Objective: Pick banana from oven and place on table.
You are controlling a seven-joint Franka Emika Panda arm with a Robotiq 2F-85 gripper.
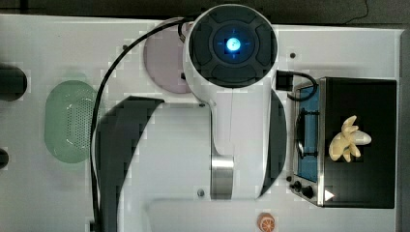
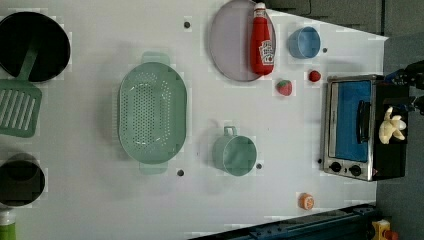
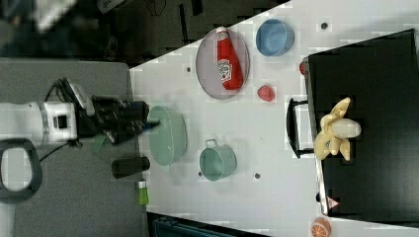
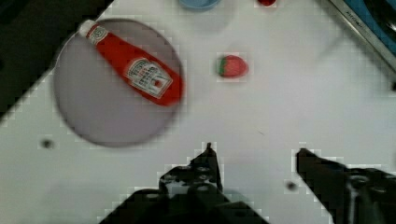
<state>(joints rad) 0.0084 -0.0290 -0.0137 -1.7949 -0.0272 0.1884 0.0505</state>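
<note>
Closest to us, our end effector [image 4: 254,154] hangs with its fingers spread apart, gripping nothing, above the white surface [image 4: 280,107]. Well apart from it, the banana [image 3: 337,131] lies on the oven's [image 3: 375,163] black top.

You have one oven [image 2: 350,127] at three o'clock in the left view, with one banana [image 2: 391,128] on top. Count one ketchup bottle [image 2: 262,40] on one plate [image 2: 227,42] at twelve o'clock, one blue bowl [image 2: 303,42], two small red fruits [image 2: 284,87], one orange slice [image 2: 306,201], one green colander [image 2: 152,113], one green cup [image 2: 234,154], one spatula [image 2: 19,105], and two dark pans [image 2: 35,45] at nine o'clock.
</note>
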